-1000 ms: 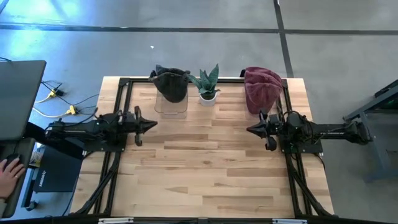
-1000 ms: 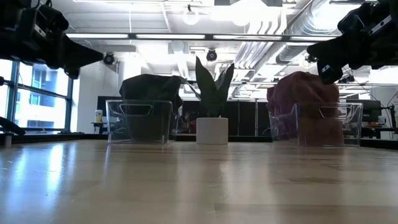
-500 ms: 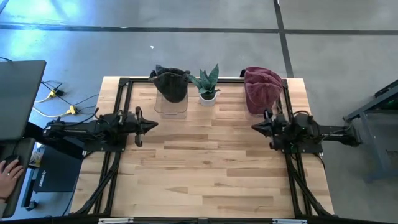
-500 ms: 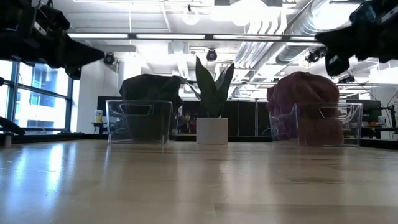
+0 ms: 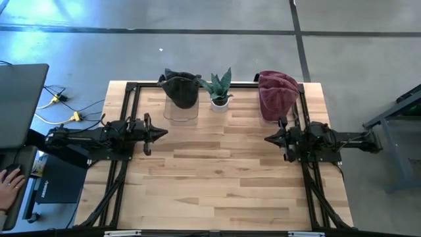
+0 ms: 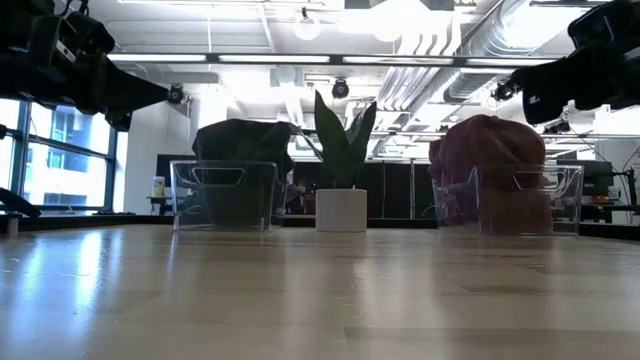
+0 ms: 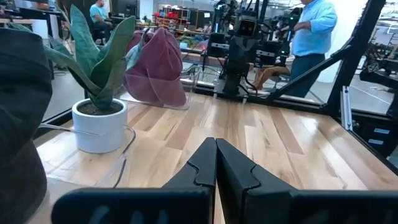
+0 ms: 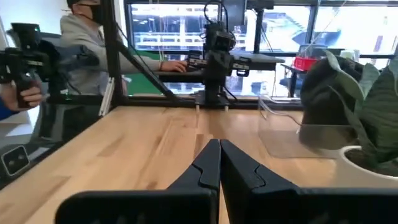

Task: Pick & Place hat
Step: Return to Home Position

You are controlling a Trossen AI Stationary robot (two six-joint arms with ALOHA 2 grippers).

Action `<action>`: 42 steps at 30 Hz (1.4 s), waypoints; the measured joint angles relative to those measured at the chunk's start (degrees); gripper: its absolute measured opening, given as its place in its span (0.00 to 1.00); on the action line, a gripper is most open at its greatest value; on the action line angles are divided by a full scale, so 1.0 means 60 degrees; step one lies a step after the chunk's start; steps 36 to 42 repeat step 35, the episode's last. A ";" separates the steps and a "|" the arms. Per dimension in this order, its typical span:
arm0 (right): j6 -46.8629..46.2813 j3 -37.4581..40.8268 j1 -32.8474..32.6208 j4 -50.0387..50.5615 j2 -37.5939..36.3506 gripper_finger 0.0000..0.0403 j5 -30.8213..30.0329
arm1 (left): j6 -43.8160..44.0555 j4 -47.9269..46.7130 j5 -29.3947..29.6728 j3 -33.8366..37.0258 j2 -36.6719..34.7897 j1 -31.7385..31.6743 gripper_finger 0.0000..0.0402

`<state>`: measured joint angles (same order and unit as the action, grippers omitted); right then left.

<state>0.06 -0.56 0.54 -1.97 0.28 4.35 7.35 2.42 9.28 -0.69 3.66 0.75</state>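
Both arms are parked above the table (image 5: 217,187) w/ nothing in either one. On the left side the left gripper (image 5: 160,133) points in toward the middle. Its fingers (image 7: 202,168) are pressed tight together, nothing between them. The right gripper (image 5: 267,139) mirrors it on the right side, fingers (image 8: 208,165) also pinched together & empty. It hangs near the right bin, on the side away from the table's back edge. In the low view both sit up high, well off the wood.

The red caps (image 5: 276,94) are heaped in the right transparent bin (image 6: 565,195) at the back right corner, w/ the pile poking up over the rim. Further left along the back edge, the left transparent bin (image 5: 181,113) holds a pile of dark caps (image 5: 180,87). Between the 2 bins stands a small potted plant (image 5: 220,91) in a white pot, not touching either bin.

Off the table to the left there's a laptop (image 5: 20,105), and a person's hand (image 5: 8,178) shows just below it at the pic's edge.
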 joint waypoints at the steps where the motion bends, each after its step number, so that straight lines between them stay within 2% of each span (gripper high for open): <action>1: 0.0042 0.0000 0.0002 0.0010 0.0013 0.00 -0.0056 | 0.0000 0.0003 -0.0047 0.0000 0.0000 0.0000 0.00; 7: -0.0017 0.0004 -0.0004 -0.0041 0.0008 0.00 0.0539 | 0.0000 -0.0007 -0.0107 0.0000 0.0000 0.0000 0.00; 13: -0.0734 0.0004 0.0000 -0.0037 0.0077 0.00 0.0424 | 0.0000 -0.0011 -0.0115 0.0000 0.0000 0.0000 0.00; 42: -0.0679 0.0004 0.0000 -0.0008 0.0080 0.01 0.0413 | 0.0001 -0.0022 -0.0136 0.0000 0.0000 0.0000 0.00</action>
